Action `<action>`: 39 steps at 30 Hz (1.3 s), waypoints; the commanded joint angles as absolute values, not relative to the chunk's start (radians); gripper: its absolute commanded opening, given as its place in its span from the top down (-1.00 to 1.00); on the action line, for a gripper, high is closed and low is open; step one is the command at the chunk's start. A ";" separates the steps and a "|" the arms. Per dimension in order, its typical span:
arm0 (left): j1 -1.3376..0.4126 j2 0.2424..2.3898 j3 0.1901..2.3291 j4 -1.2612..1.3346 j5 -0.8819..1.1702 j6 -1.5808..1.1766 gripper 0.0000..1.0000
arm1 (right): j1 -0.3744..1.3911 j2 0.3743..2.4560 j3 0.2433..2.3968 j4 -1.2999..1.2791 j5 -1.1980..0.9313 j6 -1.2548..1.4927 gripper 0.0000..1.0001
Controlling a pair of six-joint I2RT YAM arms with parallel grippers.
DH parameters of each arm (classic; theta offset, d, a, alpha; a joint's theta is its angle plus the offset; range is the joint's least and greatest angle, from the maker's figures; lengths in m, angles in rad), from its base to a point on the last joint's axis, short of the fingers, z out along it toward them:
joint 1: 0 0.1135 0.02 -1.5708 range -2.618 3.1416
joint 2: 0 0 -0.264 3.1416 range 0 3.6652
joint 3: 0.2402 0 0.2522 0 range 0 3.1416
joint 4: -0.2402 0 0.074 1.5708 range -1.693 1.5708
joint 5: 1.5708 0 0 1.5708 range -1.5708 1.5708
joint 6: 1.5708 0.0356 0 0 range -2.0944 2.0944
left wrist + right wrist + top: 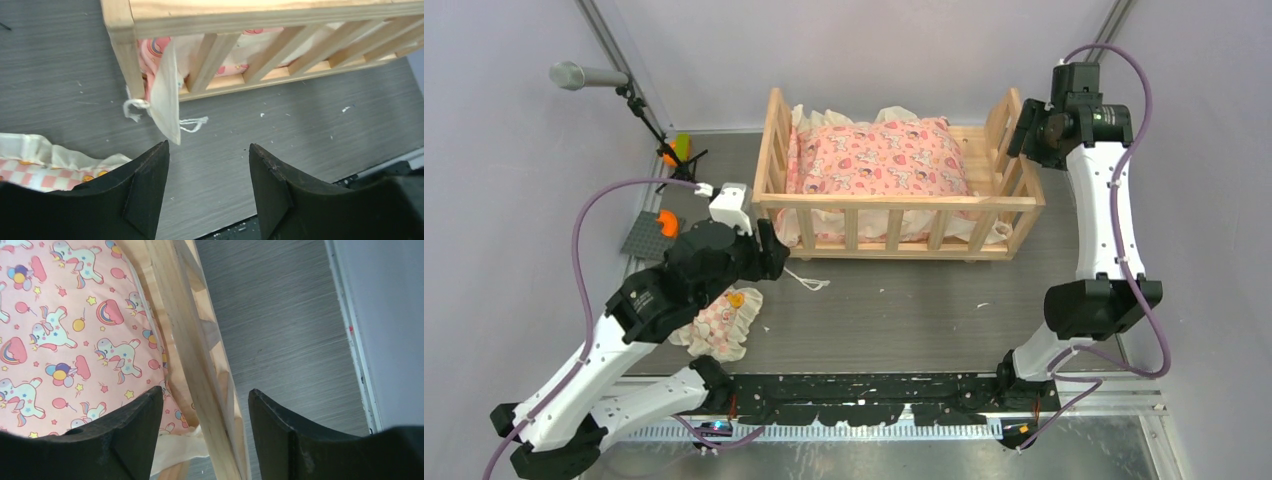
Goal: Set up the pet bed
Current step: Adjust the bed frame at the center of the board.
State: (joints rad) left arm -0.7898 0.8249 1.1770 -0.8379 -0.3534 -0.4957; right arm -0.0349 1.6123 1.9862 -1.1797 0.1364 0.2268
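2 apart, empty: left end effector [209,145] nr pet bed [894,205] corner, pillow [719,325]; right end effector [206,389] over rail [182,335].

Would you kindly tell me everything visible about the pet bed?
The pet bed is a crib-like rectangular frame of pale wood with slatted sides. It stands upright at the back of the grey table, holding a pink unicorn-print cushion whose cream frill pokes through the slats. The open right gripper straddles its right end rail; the left gripper hovers near its front-left corner, apart.

Front: open counter [904,310] strip betw. pet bed [894,202] & near edge.
L-near: frilled pillow [721,325] obstructs.
L-rear: mic stand [589,76].
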 commanded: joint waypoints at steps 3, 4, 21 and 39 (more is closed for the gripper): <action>-0.814 0.829 1.090 -0.738 -0.341 -0.556 -0.22 | -0.037 1.647 2.003 -1.139 0.083 0.217 -0.08; -0.815 0.850 1.083 -0.716 -0.350 -0.544 -0.22 | -0.036 1.642 1.994 -1.133 0.098 0.221 0.02; -0.669 1.143 1.181 -0.634 -0.467 -0.418 -0.30 | -0.035 1.400 1.678 -0.999 0.098 0.384 0.99; -0.446 1.455 1.465 -0.579 -0.305 -0.333 -0.30 | 0.336 1.075 1.457 -1.058 0.099 0.617 0.99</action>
State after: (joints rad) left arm -0.4843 1.4094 1.3865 -0.6853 -0.3649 -0.3473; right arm 0.2008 1.1496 1.4704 -1.0920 0.1951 0.5190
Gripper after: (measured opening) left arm 0.650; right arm 0.326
